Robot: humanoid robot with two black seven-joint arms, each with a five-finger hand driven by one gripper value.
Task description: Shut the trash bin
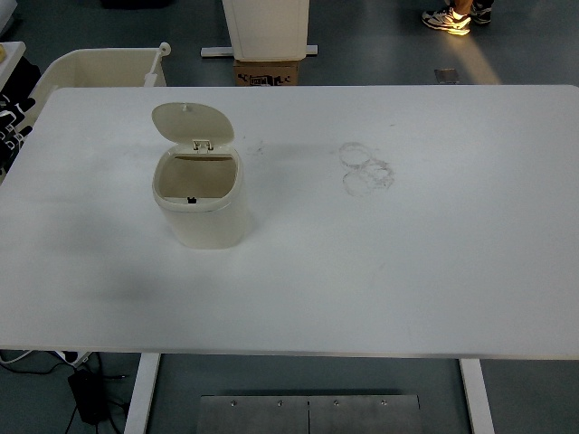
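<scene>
A small cream trash bin (201, 215) stands on the white table (407, 271), left of centre. Its lid (192, 122) is swung up and back on the hinge at the far rim, so the bin's mouth is open and the inside looks empty. Neither of my hands nor arms shows in the head view.
Faint ring marks (366, 169) are on the tabletop right of centre. Beyond the far edge are a cream tub (99, 68) at the left, a white bin on a cardboard box (267, 72), and a person's shoes (450, 18) at the top right.
</scene>
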